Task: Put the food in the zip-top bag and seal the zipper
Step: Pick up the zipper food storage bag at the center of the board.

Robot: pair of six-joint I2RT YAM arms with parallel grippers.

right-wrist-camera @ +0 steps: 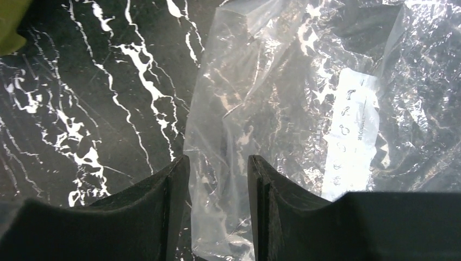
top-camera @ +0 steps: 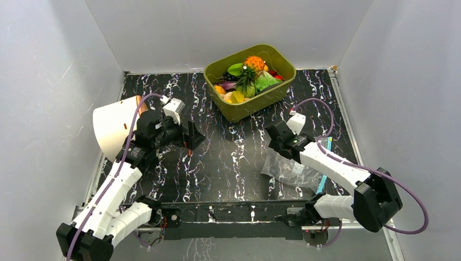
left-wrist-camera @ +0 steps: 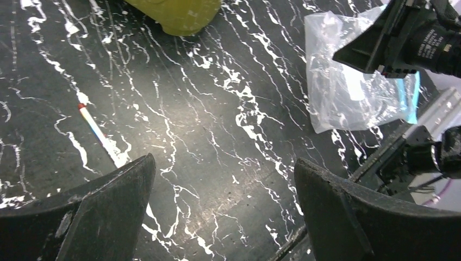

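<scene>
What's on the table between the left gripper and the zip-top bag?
Nothing: only bare black marbled tabletop separates the left gripper from the zip-top bag, as the top and left wrist views both show.

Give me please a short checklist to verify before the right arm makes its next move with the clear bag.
1. Edge of the zip-top bag lies between the jaws of the right gripper: not ok, the jaws are still above it.
2. Jaws pinched tight on the plastic: not ok, a gap shows.
3. The left gripper is open and holds nothing: ok.
4. The zipper is open: cannot tell.
5. The food waits in the green tub: ok.
</scene>
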